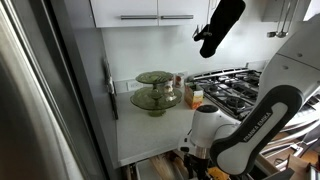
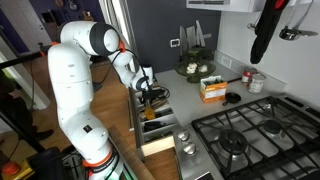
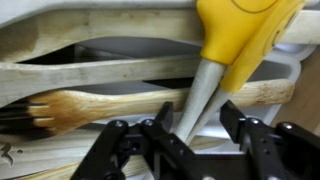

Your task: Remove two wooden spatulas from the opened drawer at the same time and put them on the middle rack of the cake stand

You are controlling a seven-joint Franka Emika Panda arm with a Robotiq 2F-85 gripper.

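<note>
Wooden spatulas (image 3: 100, 105): pale, flat, lying crosswise in the opened drawer (image 2: 158, 128), directly beneath and just ahead of the pincer (image 3: 195, 138). One has a slotted, fork-like end and points away to one side of the pincer. Others are stacked above and below it; their count and their ends are cut off by the frame.

Yellow-handled utensil (image 3: 240, 30): lies slantwise over the spatulas. Its grey shaft passes down between the jaws.

Pincer: jaws apart, straddling the grey shaft, black fingers (image 3: 118, 145) to either side. Contact with the wood cannot be made out in the wrist view.

Arm: white, bent over at the elbow, wrist pointing straight down, pincer (image 2: 150, 97) lowered to the drawer mouth. In an exterior view the pincer (image 1: 193, 156) is largely hidden behind the arm's own forearm and cropped by the lower edge.

Cake stand (image 1: 155, 90): green glass, tiered, upright on the white countertop (image 1: 140, 135), well behind the pincer, near the wall.

Stove (image 2: 245, 135): gas burners, beside the drawer, on the far side from the arm's base.
</note>
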